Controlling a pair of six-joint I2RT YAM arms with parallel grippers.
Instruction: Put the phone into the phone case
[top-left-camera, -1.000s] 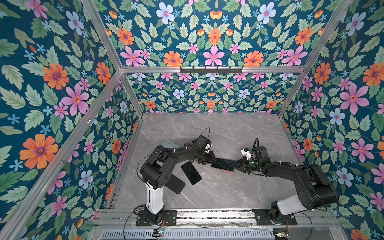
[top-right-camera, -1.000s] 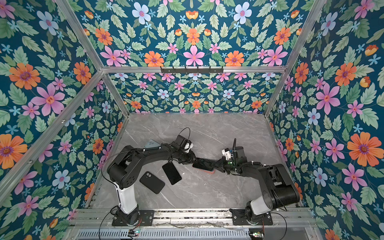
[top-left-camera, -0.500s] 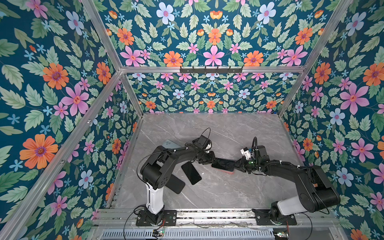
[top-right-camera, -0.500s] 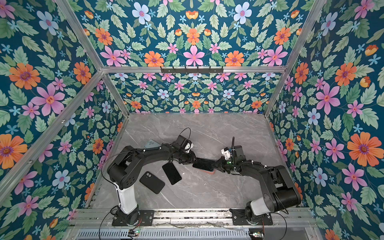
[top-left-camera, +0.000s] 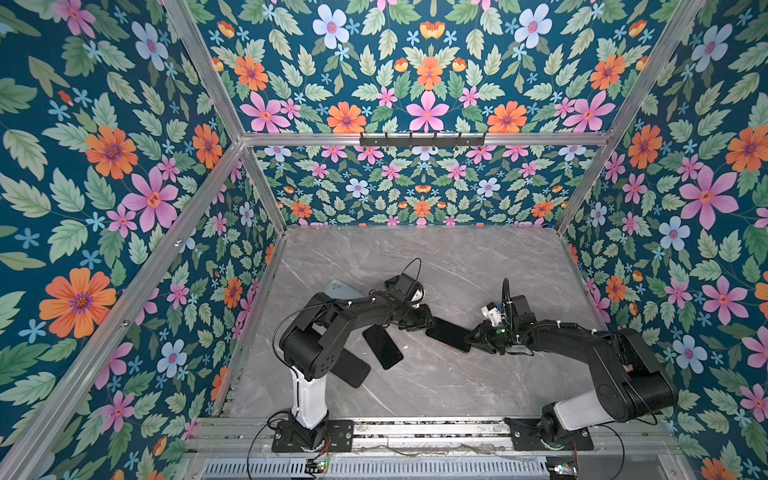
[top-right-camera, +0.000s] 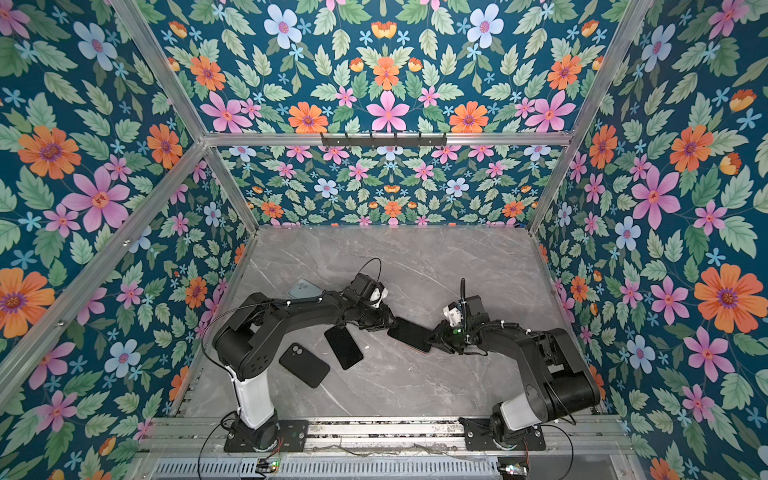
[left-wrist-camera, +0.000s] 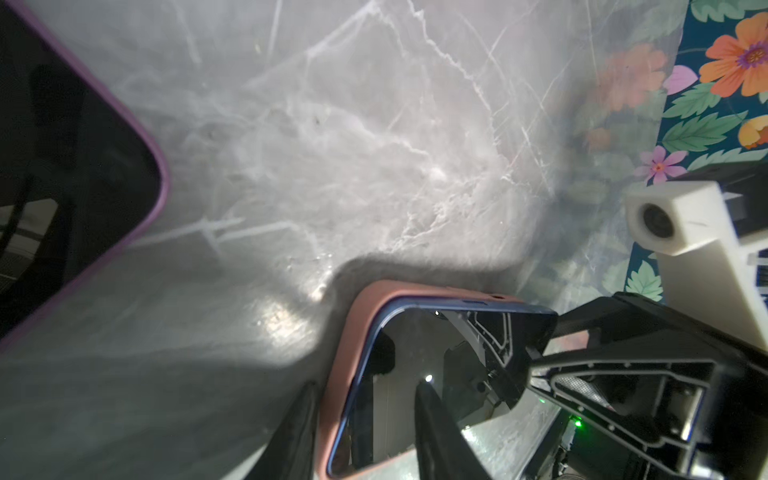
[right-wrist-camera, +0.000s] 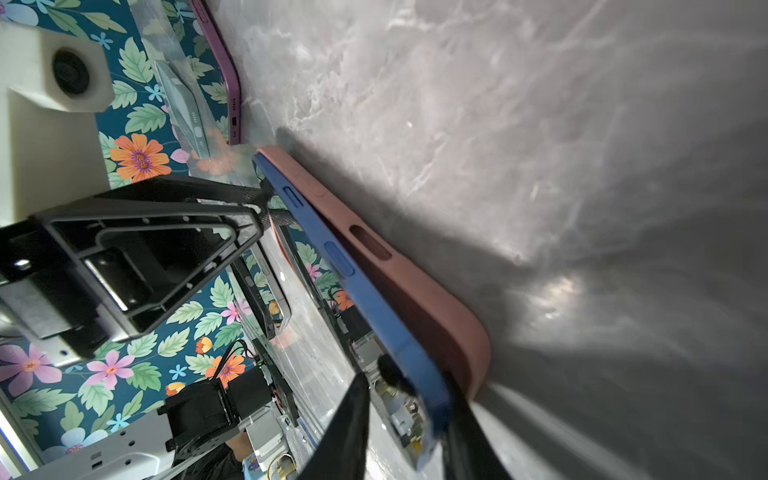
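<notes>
One left pincer (left-wrist-camera: 365, 390), part-closed, around the edge of pink phone case (left-wrist-camera: 338, 357) and blue phone (left-wrist-camera: 415, 332); one right pincer (right-wrist-camera: 405, 380), loosely open astride the phone's other end.

No lettering, brand, number or sign can be read on the phone (left-wrist-camera: 415, 345), the phone case (left-wrist-camera: 343, 353) or elsewhere.

Blue phone (right-wrist-camera: 365, 291) partly in pink case (right-wrist-camera: 417, 303)
</notes>
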